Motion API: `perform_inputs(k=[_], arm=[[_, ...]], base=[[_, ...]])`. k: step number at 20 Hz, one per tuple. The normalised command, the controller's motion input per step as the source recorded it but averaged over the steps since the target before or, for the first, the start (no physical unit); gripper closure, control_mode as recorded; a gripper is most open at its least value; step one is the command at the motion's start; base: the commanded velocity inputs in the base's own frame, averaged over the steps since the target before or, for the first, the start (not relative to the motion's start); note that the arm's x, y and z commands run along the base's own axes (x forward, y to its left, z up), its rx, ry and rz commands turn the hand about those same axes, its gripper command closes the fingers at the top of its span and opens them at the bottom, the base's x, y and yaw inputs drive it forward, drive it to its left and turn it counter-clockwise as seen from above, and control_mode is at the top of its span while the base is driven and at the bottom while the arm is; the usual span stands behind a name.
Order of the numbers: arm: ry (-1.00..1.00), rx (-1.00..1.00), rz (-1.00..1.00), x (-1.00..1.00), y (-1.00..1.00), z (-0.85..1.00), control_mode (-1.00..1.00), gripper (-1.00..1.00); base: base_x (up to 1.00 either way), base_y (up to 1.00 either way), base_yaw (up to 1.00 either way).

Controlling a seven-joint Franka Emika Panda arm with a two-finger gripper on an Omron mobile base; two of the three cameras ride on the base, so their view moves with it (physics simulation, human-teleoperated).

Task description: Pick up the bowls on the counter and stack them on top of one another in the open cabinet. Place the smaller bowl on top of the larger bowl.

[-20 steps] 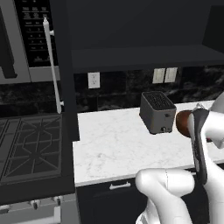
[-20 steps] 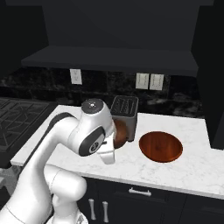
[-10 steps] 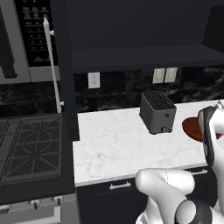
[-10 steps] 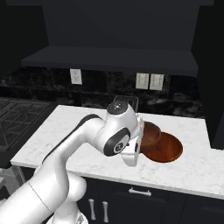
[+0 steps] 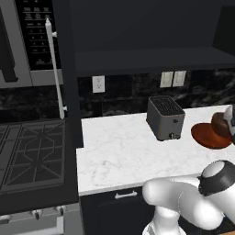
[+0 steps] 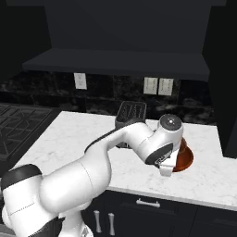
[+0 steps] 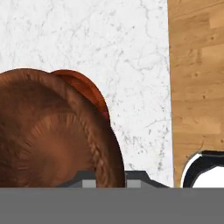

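Observation:
The smaller bowl (image 7: 48, 135), dark brown and deep, looms close in the hand view, with my gripper (image 7: 109, 178) shut on its rim. From under it peeks the red rim of the larger bowl (image 7: 89, 92), which rests on the white marble counter (image 7: 131, 57). In the left base view the smaller bowl (image 5: 221, 125) hangs over the far right side of the larger bowl (image 5: 206, 136). In the right base view my hand covers most of the larger bowl (image 6: 186, 159). The open cabinet's dark shelf (image 5: 151, 59) runs above the counter.
A steel toaster (image 5: 165, 117) stands on the counter just left of the bowls. The black stovetop (image 5: 27, 156) and the microwave (image 5: 27, 41) are at the left. The counter's edge drops to a wooden floor (image 7: 197, 87) close to the bowls.
My arm has swung right with the smaller bowl, from in front of the toaster to over the larger bowl. The larger bowl has stayed put.

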Motion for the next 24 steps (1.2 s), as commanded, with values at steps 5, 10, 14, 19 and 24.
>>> perform_inputs(k=[5,10,14,19,24], arm=[[0.00,0.08,0.13,0.77,-0.10,-0.30,-1.00,1.00],[0.00,0.00,0.04,0.56,-0.10,-0.46,-1.00,1.00],[0.00,0.00,0.02,0.31,-0.28,-0.50,-1.00,1.00],[0.00,0.01,0.01,0.36,-0.36,-0.41,-1.00,1.00],[0.00,0.01,0.02,0.38,-0.31,-0.30,-1.00,1.00]], base=[[0.00,0.00,0.00],[0.00,0.00,0.00],[0.00,0.00,0.00],[0.00,0.00,0.00],[0.00,0.00,0.00]])
